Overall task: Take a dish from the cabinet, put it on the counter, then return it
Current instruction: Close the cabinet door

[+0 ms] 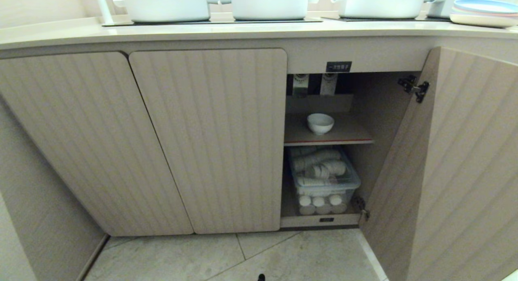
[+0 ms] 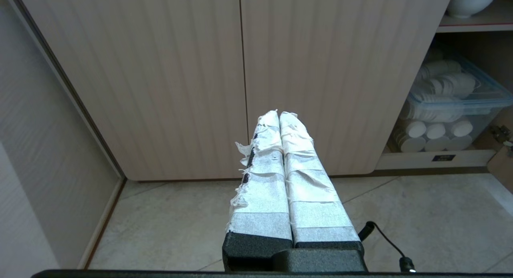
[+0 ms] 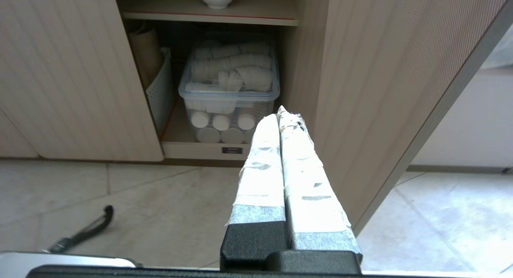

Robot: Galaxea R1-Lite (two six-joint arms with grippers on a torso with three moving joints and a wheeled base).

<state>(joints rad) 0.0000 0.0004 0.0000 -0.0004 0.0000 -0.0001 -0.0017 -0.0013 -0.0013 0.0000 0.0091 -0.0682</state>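
Now, dish (image 1: 320, 123) on open cabinet (image 1: 210, 139) shelf, left end effector (image 2: 279, 114) and right end effector (image 3: 277, 111) closed, empty.

The cabinet (image 1: 208, 139) is beige with vertical fluted stripes and a small black label (image 1: 338, 66) bearing white characters; the counter (image 1: 243, 32) is cream. The dish (image 1: 320, 123) is plain glossy white, and the shelf (image 1: 344, 137) has a red-edged front. Both grippers' fingers (image 2: 298, 158) (image 3: 266, 150) are wrapped in white tape over black bases.

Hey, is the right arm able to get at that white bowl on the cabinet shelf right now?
Probably yes. The door stands open, and the white bowl sits alone on the shelf. The right gripper, shut, hangs low outside and must open first.
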